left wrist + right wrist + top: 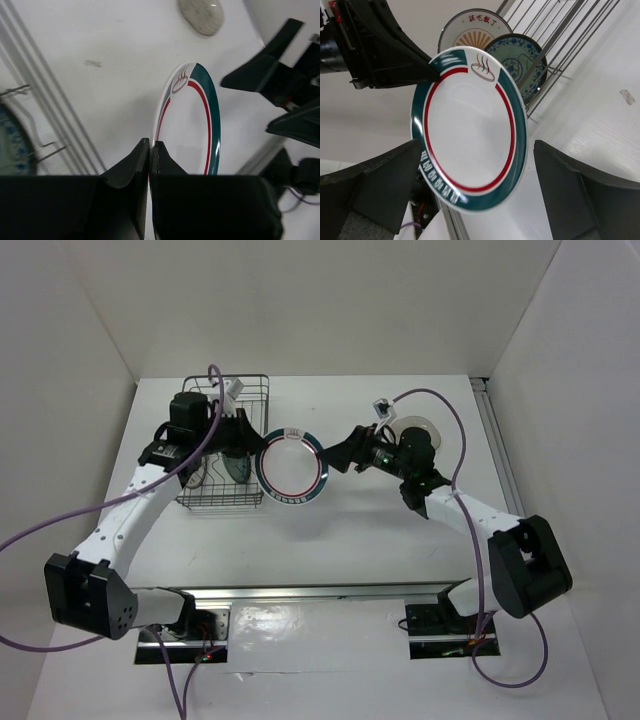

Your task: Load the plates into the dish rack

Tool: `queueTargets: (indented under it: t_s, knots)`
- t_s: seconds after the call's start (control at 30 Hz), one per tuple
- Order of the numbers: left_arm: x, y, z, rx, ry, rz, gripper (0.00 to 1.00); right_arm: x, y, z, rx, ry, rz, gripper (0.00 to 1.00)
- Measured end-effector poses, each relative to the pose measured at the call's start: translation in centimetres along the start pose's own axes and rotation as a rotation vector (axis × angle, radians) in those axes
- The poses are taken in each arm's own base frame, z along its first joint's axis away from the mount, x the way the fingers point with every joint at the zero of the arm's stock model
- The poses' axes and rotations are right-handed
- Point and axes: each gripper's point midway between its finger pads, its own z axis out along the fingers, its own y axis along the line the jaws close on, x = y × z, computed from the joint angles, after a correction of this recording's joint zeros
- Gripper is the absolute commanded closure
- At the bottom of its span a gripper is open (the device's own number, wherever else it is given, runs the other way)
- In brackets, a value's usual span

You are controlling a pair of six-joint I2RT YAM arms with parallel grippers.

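Mid-handover beside the dish rack (222,504): left gripper (150,146) pinched the ringed plate (189,131), right gripper (477,147) gaped wide; next it probably needed slotting in

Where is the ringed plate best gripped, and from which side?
Grip the ringed plate by its thin rim, from the dish rack side, jaws straddling it: its flat face is too wide. The left gripper is shut there; the right gripper stands open.

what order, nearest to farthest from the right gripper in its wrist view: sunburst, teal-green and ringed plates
1. red-and-teal rimmed plate, flanked by the right gripper
2. teal-green patterned plate, in the dish rack
3. orange sunburst plate, behind it
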Motion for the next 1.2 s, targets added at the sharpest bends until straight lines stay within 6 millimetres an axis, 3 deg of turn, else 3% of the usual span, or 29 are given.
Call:
queueTargets:
  t_s: [0.13, 0.37, 0.53, 0.77, 0.93, 1.07, 1.2]
  knots:
    - [-1.2, 1.7, -2.5, -0.166, -0.060, 0.074, 1.00, -0.2, -0.5, 0.0, 0.023, -0.008, -0.029, 0.00]
    - [-8.4, 1.7, -11.5, -0.459, -0.336, 0.276, 1.00, 0.6, -1.6, -0.6, 0.088, 0.023, -0.074, 0.00]
    - [-12.3, 2.7, -16.1, -0.667, -0.451, 0.360, 1.00, 0.8, -1.7, -1.0, 0.101, 0.038, -0.099, 0.00]
    - [-13.8, 7.7, -18.1, -0.945, -0.406, 0.447, 1.00, 1.9, -2.1, -1.3, 0.107, 0.077, -0.091, 0.00]
    - [-14.6, 9.5, -19.4, -1.061, -0.409, 0.468, 1.00, 2.7, -2.2, -1.6, 0.100, 0.100, -0.080, 0.00]
    - [-14.3, 10.6, -18.8, -1.076, -0.415, 0.488, 1.00, 3.2, -2.2, -1.7, 0.095, 0.112, -0.075, 0.00]
    - [-12.2, 12.6, -16.9, -1.076, -0.345, 0.532, 1.00, 3.0, -1.9, -1.8, 0.085, 0.110, -0.079, 0.00]
